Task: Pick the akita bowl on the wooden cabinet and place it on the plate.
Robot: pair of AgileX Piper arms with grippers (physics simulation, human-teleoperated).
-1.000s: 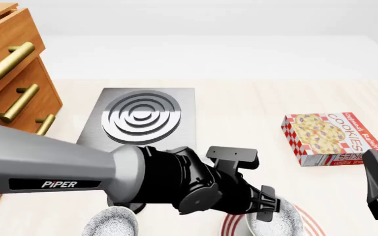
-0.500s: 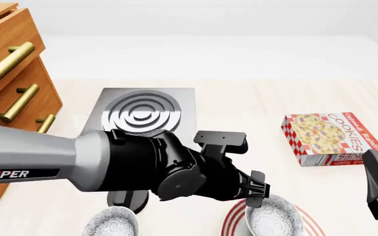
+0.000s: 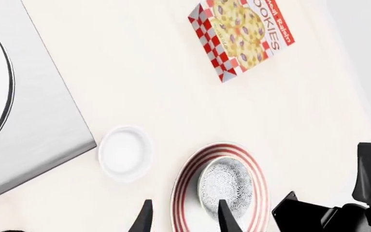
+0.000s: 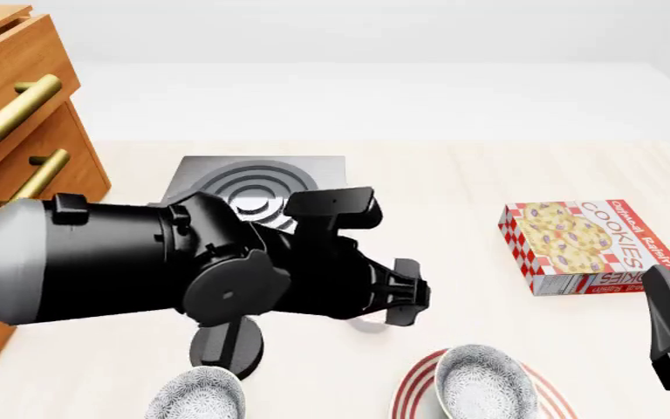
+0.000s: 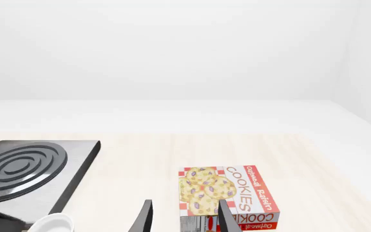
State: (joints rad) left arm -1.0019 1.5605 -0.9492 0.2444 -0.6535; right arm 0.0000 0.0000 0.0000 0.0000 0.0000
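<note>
The round akita bowl (image 4: 488, 384) with its fine grey-and-white speckled pattern sits inside the flat white plate (image 4: 551, 394) with thin red concentric rings, upright and resting on the plate's middle; in the left wrist view the bowl (image 3: 225, 183) shows a red-ringed rim of plate (image 3: 184, 186) all around it. The left gripper (image 3: 181, 216) hangs above the plate with its two dark fingers (image 3: 227, 217) spread apart and nothing between them, one fingertip over the bowl's edge and the other outside the plate's rim. In the front view the left arm's black wrist (image 4: 254, 271) is raised over the tabletop (image 4: 428, 183), beyond the plate and clear of the bowl.

A small plain white cup (image 3: 125, 153) stands just beside the plate, between it and the dark square stove slab with silver rings (image 4: 259, 188). A second speckled bowl (image 4: 196, 394) lies on the near edge of the tabletop, on the far side of the cup from the plate. A red-and-white checked cookie box (image 4: 579, 244) lies flat, well apart from the plate. The large orange-brown wooden cabinet (image 4: 15, 131) with brass bar handles stands beyond the stove slab, farthest from the plate.

The right gripper (image 5: 181, 215) has its fingers (image 5: 145, 217) parted and empty, pointing toward the cookie box (image 5: 227, 195).
</note>
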